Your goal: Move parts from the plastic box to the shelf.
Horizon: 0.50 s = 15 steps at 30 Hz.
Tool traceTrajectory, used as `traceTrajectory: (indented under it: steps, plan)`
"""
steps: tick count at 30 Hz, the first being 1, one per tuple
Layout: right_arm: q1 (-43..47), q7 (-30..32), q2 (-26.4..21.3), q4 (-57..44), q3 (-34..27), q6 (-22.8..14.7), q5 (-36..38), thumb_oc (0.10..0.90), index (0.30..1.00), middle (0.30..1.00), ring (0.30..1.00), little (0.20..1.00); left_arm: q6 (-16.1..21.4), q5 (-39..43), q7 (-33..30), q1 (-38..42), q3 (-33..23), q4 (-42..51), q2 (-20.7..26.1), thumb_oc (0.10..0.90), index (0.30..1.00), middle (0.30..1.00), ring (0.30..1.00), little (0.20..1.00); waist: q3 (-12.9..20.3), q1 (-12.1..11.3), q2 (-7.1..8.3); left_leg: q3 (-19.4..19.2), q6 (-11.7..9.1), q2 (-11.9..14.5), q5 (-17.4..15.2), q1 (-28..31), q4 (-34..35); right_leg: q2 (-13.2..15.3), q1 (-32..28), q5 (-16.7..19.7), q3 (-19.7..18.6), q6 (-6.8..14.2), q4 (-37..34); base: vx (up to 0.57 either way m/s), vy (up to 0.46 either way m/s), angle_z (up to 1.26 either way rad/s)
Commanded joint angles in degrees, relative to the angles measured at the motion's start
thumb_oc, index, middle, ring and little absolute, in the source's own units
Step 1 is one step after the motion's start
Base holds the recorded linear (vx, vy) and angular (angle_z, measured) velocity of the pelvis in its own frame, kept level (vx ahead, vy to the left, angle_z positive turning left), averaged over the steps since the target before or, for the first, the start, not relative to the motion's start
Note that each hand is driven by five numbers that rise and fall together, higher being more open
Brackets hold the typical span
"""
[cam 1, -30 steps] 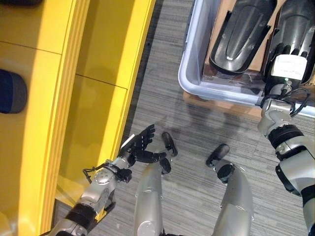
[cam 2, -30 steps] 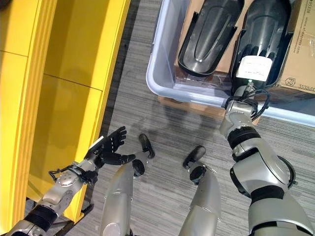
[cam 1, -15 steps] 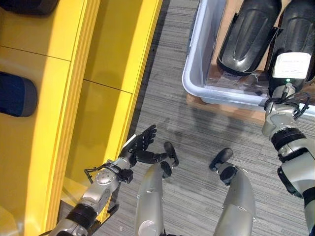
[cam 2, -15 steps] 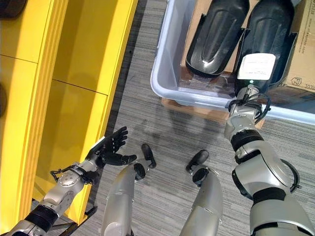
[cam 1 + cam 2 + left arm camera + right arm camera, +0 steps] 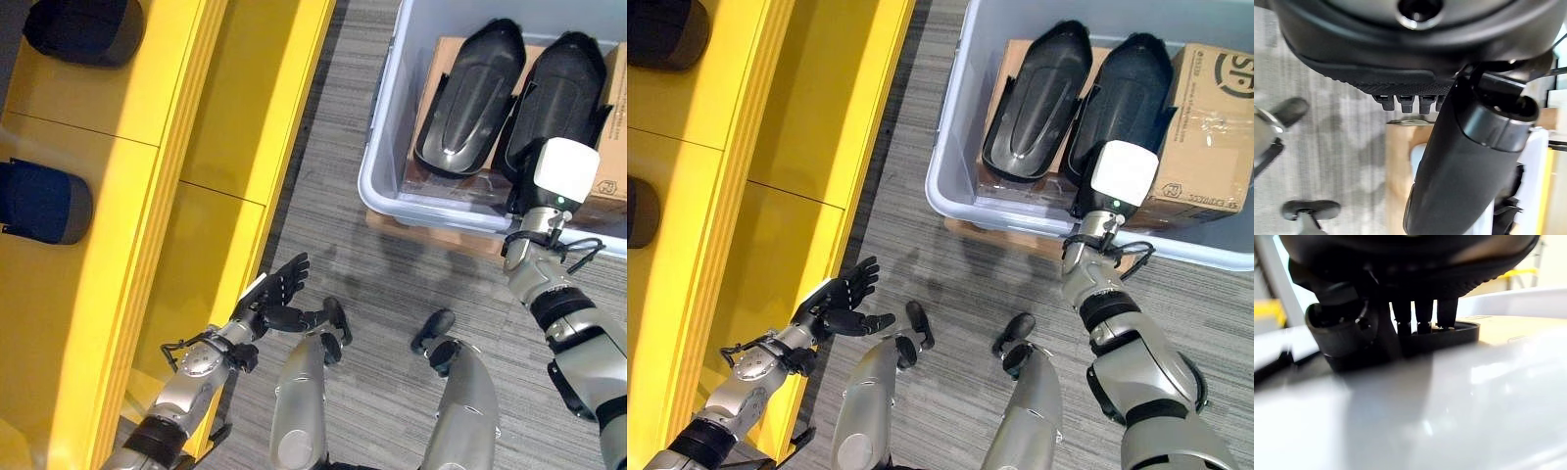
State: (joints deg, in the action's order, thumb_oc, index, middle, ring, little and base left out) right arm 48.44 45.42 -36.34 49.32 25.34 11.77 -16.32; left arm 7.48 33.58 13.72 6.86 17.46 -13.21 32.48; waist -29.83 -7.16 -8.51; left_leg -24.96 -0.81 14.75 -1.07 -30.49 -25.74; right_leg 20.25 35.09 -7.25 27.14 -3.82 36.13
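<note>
- The yellow shelf [image 5: 118, 245] stands along the robot's left, its stepped front edge running from near to far; a strip of grey carpet [image 5: 323, 215] lies open between that edge and the plastic box [image 5: 384, 147]
- The plastic box sits at the far right on the carpet, with a pale wooden board [image 5: 431, 227] showing under its near wall; its rounded near-left corner juts toward the open strip
- Two dark parts [image 5: 468, 96] lie side by side in the plastic box, each long and shell-shaped, resting on a cardboard carton [image 5: 1207, 117] beside another that fills the right of the box
- Two more dark parts [image 5: 83, 29] sit on the shelf at the far left, one beyond the other, well apart from the box
- The right hand [image 5: 558, 168] is at the near wall of the plastic box, over the near end of the right-hand part; its own wrist view shows fingers [image 5: 1422, 316] reaching down to a dark edge, but whether they grip it cannot be told
- The left hand [image 5: 277, 294] hovers low beside the shelf's front edge, fingers spread and straight, thumb out, holding nothing
- The carpet is grey and finely striped, and the open strip between the shelf and the box widens toward the robot
</note>
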Motion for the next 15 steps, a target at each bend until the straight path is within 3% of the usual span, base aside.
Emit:
traceTrajectory:
  steps: [1,7,10,15]
  plan:
    - [-1.6,5.9,-2.9,-6.8,-5.2,-3.2,1.3,0.4,0.3,0.3,0.3,0.3,2.6,2.9,1.0,-3.7,-3.7,8.0,1.7,0.9,1.0,1.0,1.0,1.0,0.0,1.4,0.03,1.3,-3.0,0.7,-4.8,7.3,4.5,-1.4,-4.1,-7.0,-5.9,8.0,2.6,0.03,0.057,-0.06]
    - [-8.4,12.0,-2.3,-26.9,-16.6,-6.4,-4.1,0.4,0.3,0.3,0.3,0.3,1.9,2.9,-1.7,-6.1,-4.4,10.4,0.3,0.9,1.0,1.0,1.0,1.0,0.0,4.0,2.12,0.3,-2.7,0.3,-4.8,15.7,6.5,-2.9,-12.4,-7.1,-7.0,8.0,-0.3,0.05,0.062,-0.13]
    - [-10.2,11.4,-1.8,-34.1,-19.1,-6.6,-6.8,0.4,0.3,0.3,0.3,0.3,1.8,2.9,-2.9,-6.7,-4.2,10.7,-0.1,0.9,1.0,1.0,1.0,1.0,0.1,4.8,2.87,0.2,-2.7,0.1,-4.9,18.9,7.0,-3.5,-15.8,-7.0,-7.5,7.8,-1.6,0.07,0.043,-0.21]
    - [-12.1,7.5,-2.4,-41.3,-20.8,-6.6,-10.3,0.4,0.3,0.3,0.3,0.3,1.1,2.5,-3.6,-8.7,-3.9,11.2,-0.9,0.9,1.0,1.0,1.0,1.0,3.0,5.3,3.8,0.0,-2.8,0.0,-4.8,22.4,8.2,-4.6,-20.2,-6.8,-7.8,7.4,-4.8,0.09,0.023,-0.12]
